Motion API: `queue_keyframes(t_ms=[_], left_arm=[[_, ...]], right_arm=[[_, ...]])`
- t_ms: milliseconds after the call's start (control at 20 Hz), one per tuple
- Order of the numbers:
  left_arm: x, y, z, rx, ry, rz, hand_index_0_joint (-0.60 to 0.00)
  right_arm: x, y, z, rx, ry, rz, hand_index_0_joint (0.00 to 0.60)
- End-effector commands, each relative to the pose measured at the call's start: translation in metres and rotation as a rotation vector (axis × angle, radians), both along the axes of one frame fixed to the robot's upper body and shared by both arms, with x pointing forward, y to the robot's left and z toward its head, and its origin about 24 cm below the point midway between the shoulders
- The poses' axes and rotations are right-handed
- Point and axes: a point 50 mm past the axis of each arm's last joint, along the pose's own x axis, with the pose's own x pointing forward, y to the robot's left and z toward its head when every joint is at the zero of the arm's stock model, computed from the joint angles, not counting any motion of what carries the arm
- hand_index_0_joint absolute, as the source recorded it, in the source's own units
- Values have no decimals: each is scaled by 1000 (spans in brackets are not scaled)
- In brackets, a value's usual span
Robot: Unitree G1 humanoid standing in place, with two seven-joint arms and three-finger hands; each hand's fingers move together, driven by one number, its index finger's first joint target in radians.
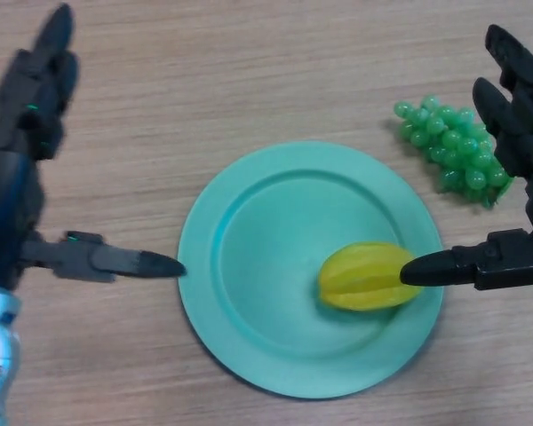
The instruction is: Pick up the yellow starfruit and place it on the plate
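one yellow starfruit (366,277) already lies on the plate (249,266), below the right hand's (515,177) spread thumb tip. it looks light, stiff, waxy and ridged; best held across its ribs. the left hand (35,106) is spread too, beside the plate.

Both hands are built from matte black, blocky segments. The left hand (35,98) is fitted with thick fingers tapered to rounded tips and a long thumb ending in a glossy pointed tip; small green lights are seen on it. Below it, a silvery-blue metal forearm is visible. The right hand (515,124) is formed alike.
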Motion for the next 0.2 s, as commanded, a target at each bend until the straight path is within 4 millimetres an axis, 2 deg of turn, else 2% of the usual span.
queue_keyframes(t_ms=[50,200], left_arm=[[-16,3,27,44,-171,10,0],[-17,-3,22,-8,-137,-7,0]], right_arm=[[-9,2,27,37,-195,39,0],[-9,2,27,46,-195,36,0]])
